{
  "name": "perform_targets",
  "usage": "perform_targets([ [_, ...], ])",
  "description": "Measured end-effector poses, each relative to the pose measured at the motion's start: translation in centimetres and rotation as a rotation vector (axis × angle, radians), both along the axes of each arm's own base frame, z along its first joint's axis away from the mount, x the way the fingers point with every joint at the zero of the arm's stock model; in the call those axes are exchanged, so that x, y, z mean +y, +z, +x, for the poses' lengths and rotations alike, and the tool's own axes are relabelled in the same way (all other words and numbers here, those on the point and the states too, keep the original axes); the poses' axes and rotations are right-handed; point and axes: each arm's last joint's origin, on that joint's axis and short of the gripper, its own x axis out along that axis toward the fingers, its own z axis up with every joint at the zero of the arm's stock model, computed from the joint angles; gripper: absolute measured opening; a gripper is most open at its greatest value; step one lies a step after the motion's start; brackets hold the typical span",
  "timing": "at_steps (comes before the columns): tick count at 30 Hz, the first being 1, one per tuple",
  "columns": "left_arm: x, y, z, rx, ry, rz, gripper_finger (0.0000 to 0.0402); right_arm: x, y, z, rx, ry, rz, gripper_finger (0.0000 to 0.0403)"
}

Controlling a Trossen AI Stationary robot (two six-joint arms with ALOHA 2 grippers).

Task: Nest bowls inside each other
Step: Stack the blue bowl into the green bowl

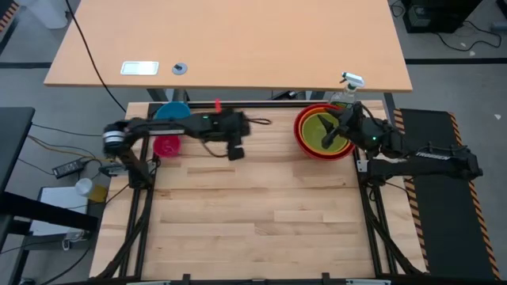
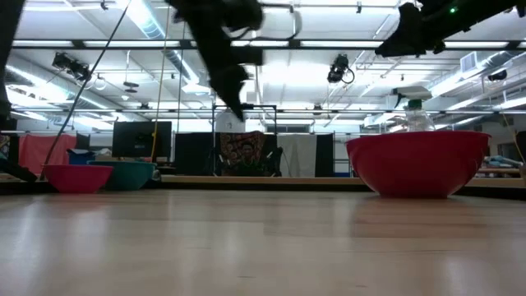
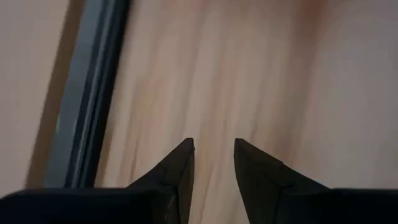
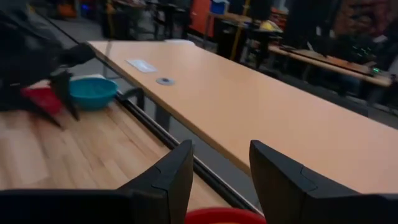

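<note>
The left gripper [image 1: 235, 152] hangs empty over the wooden surface [image 1: 261, 206], fingers a little apart, near the pink bowl [image 1: 167, 146] and blue bowl [image 1: 172, 112], while the right gripper [image 1: 330, 139], fingers apart, hovers above the green bowl [image 1: 318, 127] nested in the red bowl [image 1: 305, 143], likely waiting for more.

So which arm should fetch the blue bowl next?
Left, probably. The left gripper hangs empty, fingers apart, near the blue bowl and pink bowl. The right gripper is over the nested stack in the red bowl.
</note>
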Motion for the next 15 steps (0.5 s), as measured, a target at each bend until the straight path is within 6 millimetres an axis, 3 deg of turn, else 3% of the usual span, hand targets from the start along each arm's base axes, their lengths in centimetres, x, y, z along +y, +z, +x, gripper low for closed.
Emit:
perform_targets([
  [6, 0.9, -2.0, -5.5, 0.004, 0.340, -0.037, 0.0114, 0.1, 0.5, 0.2, -0.043, 0.077, -0.013, 0.0165],
  [10, 2.1, -3.7, -7.3, 0.109, 0.492, 0.027, 0.0128, 0.2, 0.4, 0.4, -0.045, 0.098, -0.008, 0.0165],
  [15, 4.1, -4.7, -8.5, 0.183, 0.657, 0.108, 0.0180, 0.1, 0.1, 1.0, -0.022, 0.111, 0.007, 0.0165],
])
